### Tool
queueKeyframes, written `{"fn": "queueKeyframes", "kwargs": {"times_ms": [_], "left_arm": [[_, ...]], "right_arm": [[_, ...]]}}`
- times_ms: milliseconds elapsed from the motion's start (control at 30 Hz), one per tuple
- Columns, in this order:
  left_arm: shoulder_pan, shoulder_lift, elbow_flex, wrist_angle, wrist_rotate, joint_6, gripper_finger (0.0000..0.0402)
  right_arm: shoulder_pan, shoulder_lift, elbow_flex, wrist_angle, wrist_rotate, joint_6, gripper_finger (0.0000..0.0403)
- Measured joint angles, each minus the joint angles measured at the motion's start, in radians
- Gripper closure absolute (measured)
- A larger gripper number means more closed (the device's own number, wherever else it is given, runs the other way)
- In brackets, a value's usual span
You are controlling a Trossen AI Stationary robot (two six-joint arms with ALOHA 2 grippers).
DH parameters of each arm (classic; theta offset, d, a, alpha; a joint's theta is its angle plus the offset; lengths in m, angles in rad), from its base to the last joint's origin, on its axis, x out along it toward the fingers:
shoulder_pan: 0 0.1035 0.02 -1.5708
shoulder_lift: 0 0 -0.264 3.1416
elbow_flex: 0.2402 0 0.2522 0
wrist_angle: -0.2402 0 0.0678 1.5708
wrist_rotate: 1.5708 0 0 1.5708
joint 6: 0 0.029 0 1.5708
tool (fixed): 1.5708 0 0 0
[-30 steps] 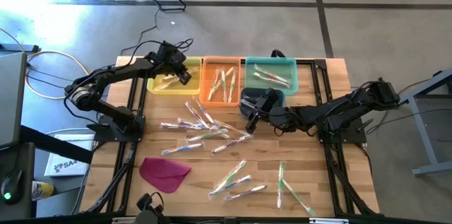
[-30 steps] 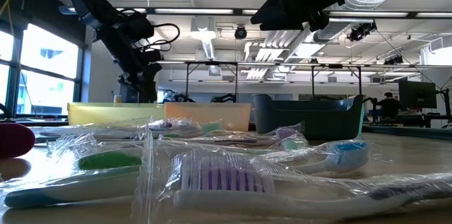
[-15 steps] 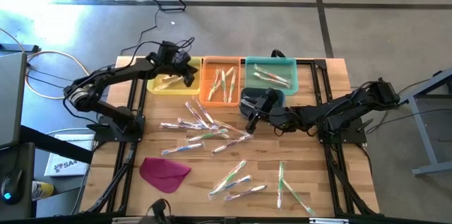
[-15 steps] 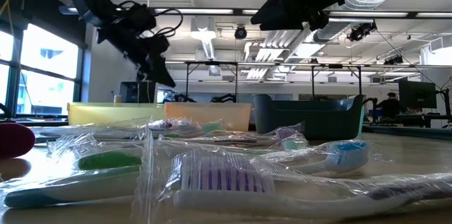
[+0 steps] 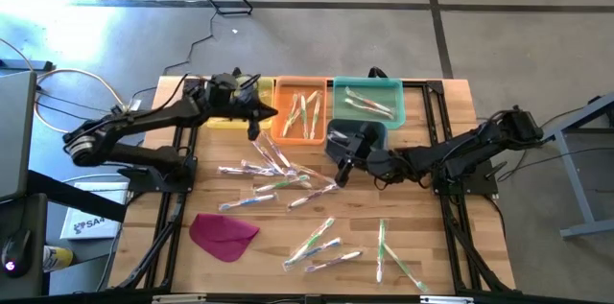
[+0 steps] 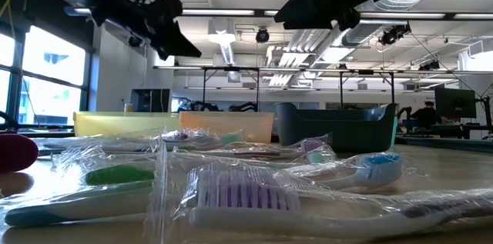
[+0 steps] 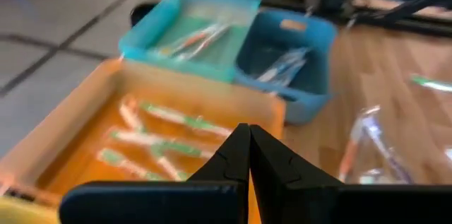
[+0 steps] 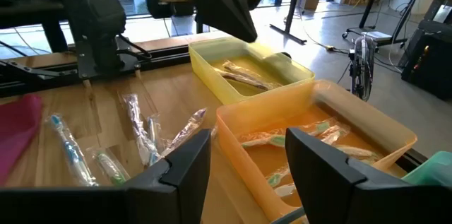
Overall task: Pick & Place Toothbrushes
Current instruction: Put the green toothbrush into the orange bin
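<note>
Wrapped toothbrushes lie loose on the wooden table: one cluster (image 5: 275, 175) at the middle, more (image 5: 321, 244) toward the near edge. Others lie in the yellow bin (image 8: 244, 74), the orange bin (image 5: 301, 112) and the teal bin (image 5: 367, 101). My left gripper (image 5: 254, 128) hangs shut and empty above the left edge of the orange bin (image 7: 134, 139), its fingertips (image 7: 247, 146) together. My right gripper (image 5: 338, 170) stands open and empty beside the dark blue bin (image 5: 351, 135), its fingers (image 8: 185, 167) facing the orange and yellow bins.
A flat magenta cloth (image 5: 224, 233) lies at the near left of the table. The four bins stand along the far edge. Black frame rails (image 5: 177, 198) run down both sides. Bare wood (image 5: 432, 208) shows at the right.
My left gripper has risen out of the yellow bin and swung toward the table's right and near side, over the orange bin's edge. It has tipped from pointing steeply down to nearly level. My right arm has kept still.
</note>
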Motion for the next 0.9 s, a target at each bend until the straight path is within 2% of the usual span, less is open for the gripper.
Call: {"fn": "queueKeyframes", "kwargs": {"times_ms": [233, 500, 900], "left_arm": [[-0.095, -0.119, -0.124, 0.157, 0.0, 0.001, 0.0399], [-0.182, -0.164, -0.196, 0.288, -0.003, 0.044, 0.0399], [-0.215, -0.164, -0.198, 0.291, -0.004, 0.066, 0.0399]], "right_arm": [[-0.001, 0.0, 0.0, 0.0, 0.0, -0.008, 0.0227], [-0.001, 0.0, 0.0, 0.0, 0.002, -0.008, 0.0227], [-0.004, 0.0, 0.0, 0.0, 0.026, -0.035, 0.0227]]}}
